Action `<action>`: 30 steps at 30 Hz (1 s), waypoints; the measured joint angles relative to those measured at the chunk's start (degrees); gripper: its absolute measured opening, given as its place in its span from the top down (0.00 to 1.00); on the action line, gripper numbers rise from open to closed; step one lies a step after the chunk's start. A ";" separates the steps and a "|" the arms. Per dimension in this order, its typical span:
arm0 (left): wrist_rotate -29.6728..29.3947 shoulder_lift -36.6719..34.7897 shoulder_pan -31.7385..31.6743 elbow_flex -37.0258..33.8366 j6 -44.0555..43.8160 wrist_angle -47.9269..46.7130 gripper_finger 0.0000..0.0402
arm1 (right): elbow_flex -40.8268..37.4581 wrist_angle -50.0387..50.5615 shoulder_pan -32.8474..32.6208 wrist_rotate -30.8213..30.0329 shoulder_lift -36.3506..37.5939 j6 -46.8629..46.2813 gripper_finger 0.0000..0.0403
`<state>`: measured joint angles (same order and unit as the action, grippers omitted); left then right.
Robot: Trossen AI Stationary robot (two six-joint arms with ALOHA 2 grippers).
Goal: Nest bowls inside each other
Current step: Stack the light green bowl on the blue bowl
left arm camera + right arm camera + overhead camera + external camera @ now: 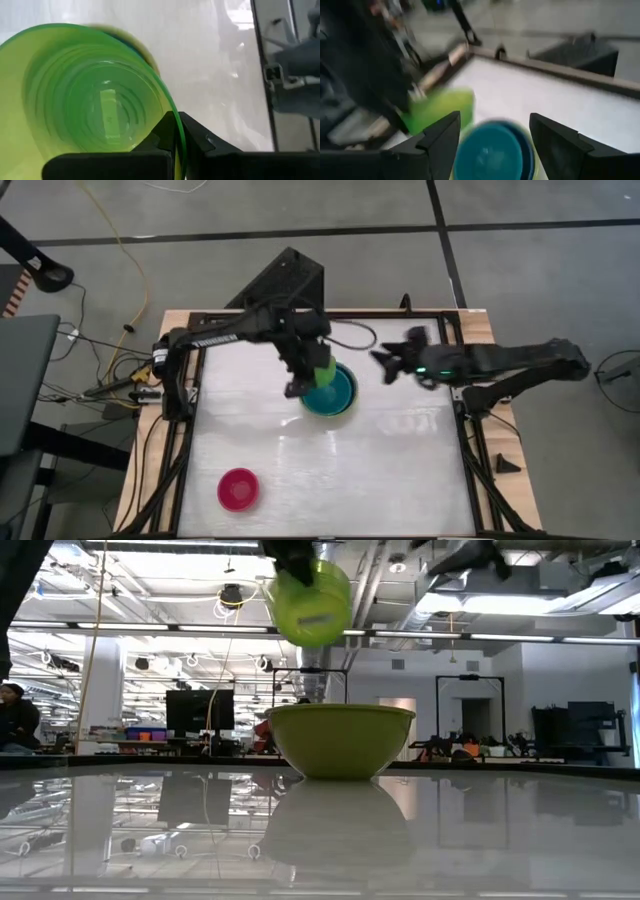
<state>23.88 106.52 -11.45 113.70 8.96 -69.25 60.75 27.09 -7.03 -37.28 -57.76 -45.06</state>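
A stack of bowls [330, 392] stands in the middle of the table: a teal bowl [489, 156] sits inside a dark blue one [529, 150], inside an olive-green one [340, 740]. My left gripper [297, 383] is shut on a small lime green bowl [323, 368], held high over the stack's left rim. Right of the stack my right gripper [383, 364] hangs open in the air with nothing between its fingers [442, 142]. A magenta bowl [238, 490] rests on its base near the table's front left. My left gripper pinches the lime green bowl's rim [173, 122], one finger inside the bowl and one outside. The fingers slant down from the table's left side. The bowl is lifted clear and tipped on its side [308, 602], its mouth turned toward the gripper, above the stack.
The white table top has a black frame [462, 420] around it and wooden edges. A dark triangular block [508, 463] lies outside the frame at the right. Free room lies in front of the stack and to the right of the magenta bowl.
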 joint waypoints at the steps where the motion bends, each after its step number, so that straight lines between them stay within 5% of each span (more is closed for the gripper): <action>1: -0.58 0.00 0.87 -1.90 -0.79 3.40 1.00 | 0.00 0.48 -1.37 -2.42 2.53 -0.21 0.32; 7: -9.91 -0.02 5.69 -12.50 -3.64 17.20 1.00 | 0.00 0.82 -8.93 -11.87 13.28 0.12 0.32; 15: -18.47 -0.02 8.29 -25.38 -7.67 31.23 1.00 | 0.04 -3.50 -17.29 -18.52 17.02 4.89 0.32; 30: -17.61 5.10 5.35 -29.70 -14.60 41.13 1.00 | 0.00 -7.92 -23.61 -21.37 16.50 8.05 0.32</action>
<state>6.26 111.62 -6.10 84.01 -5.64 -28.12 60.75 19.17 -30.64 -58.65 -41.25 -37.01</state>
